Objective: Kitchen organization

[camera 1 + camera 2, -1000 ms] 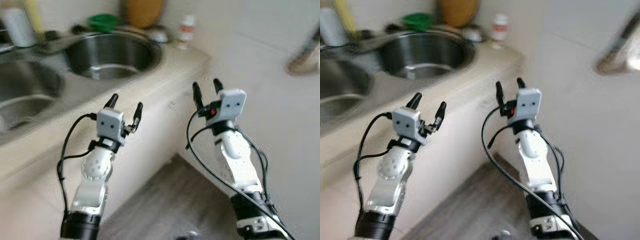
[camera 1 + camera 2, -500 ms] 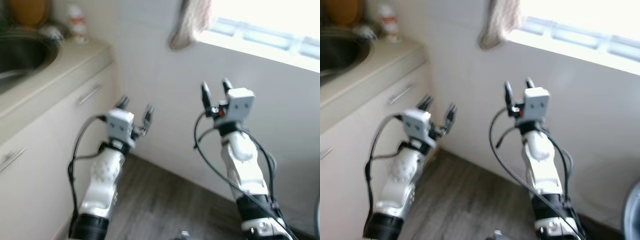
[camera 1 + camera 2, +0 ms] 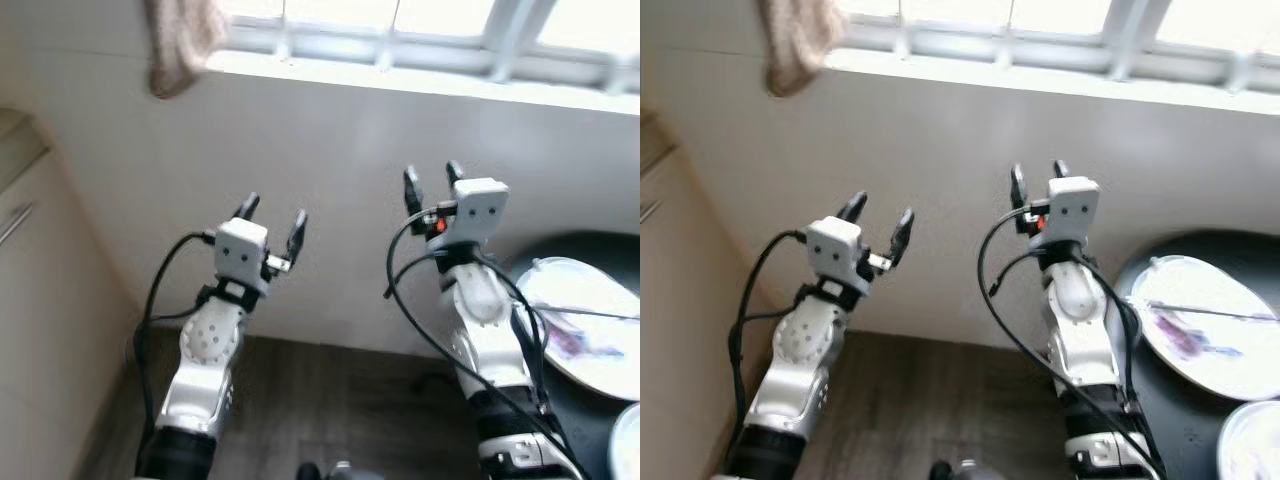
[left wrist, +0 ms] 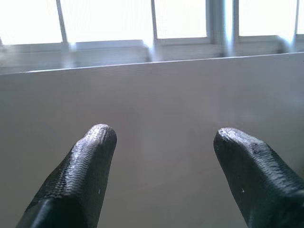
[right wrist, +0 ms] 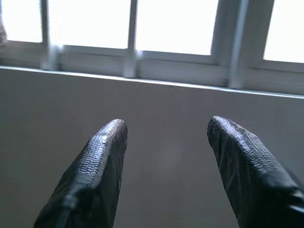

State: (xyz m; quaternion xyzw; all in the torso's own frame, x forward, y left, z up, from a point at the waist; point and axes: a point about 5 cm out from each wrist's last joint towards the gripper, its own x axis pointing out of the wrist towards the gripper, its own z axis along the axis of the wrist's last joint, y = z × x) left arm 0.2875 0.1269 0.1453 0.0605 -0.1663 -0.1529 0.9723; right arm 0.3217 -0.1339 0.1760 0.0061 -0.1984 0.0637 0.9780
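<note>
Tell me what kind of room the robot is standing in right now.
Probably a home kitchen or dining corner. A cabinet front with a bar handle stands at the left, a cloth hangs by the window sill, and a dark table at the right holds used white plates.

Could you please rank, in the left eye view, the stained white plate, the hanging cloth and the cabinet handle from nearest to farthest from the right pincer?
1. Stained white plate, on the dark table to the right pincer's right.
2. Hanging cloth, upper left by the window.
3. Cabinet handle, far left edge.
</note>
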